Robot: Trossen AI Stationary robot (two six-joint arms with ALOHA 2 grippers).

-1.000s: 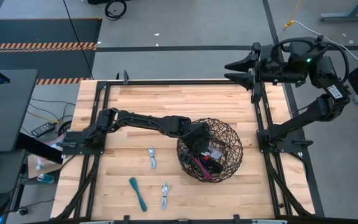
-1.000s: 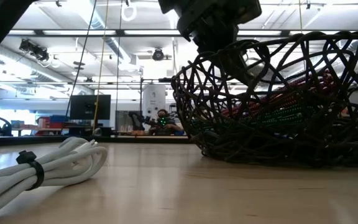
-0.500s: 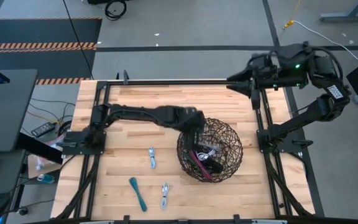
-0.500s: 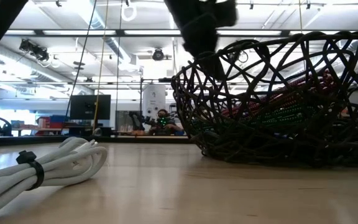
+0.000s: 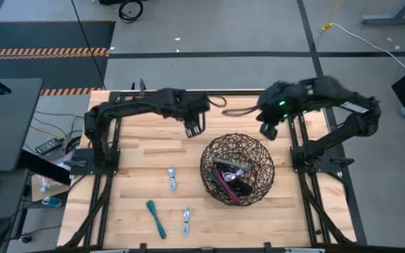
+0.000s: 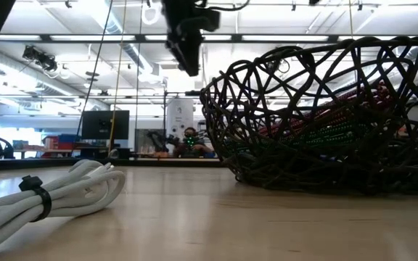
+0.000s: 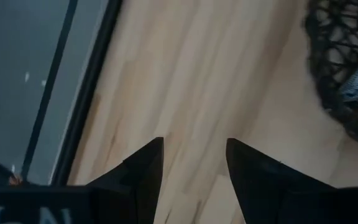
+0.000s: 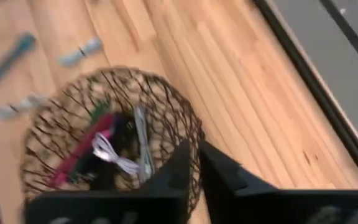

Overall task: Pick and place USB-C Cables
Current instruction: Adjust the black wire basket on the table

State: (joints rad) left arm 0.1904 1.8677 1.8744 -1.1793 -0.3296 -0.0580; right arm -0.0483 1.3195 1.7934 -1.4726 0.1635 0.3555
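Observation:
Several USB-C cables lie in the dark wire basket (image 5: 259,151): a maroon one (image 5: 225,188), a white one (image 8: 114,155) and darker ones. Three more lie on the wood: a white one (image 5: 171,178), a teal one (image 5: 155,218) and a grey one (image 5: 186,220). In the low view a white tied bundle (image 6: 56,196) lies near the camera. My left gripper (image 7: 194,149) hangs open and empty above the table, on the far left of the basket (image 5: 196,127). My right gripper (image 8: 193,152) hovers shut and empty above the basket's far right rim (image 5: 268,131).
Black frame rails (image 5: 295,133) run along the table's left, right and far sides. Bare wood (image 5: 146,126) lies between the basket and the far left corner. The room with desks and screens shows behind the table in the low view.
My left gripper has risen out of the basket and swung toward the table's far left, empty. A white cable shows in the basket where it was. My right gripper has come down from beyond the far right corner toward the basket, tipped downward, and shut.

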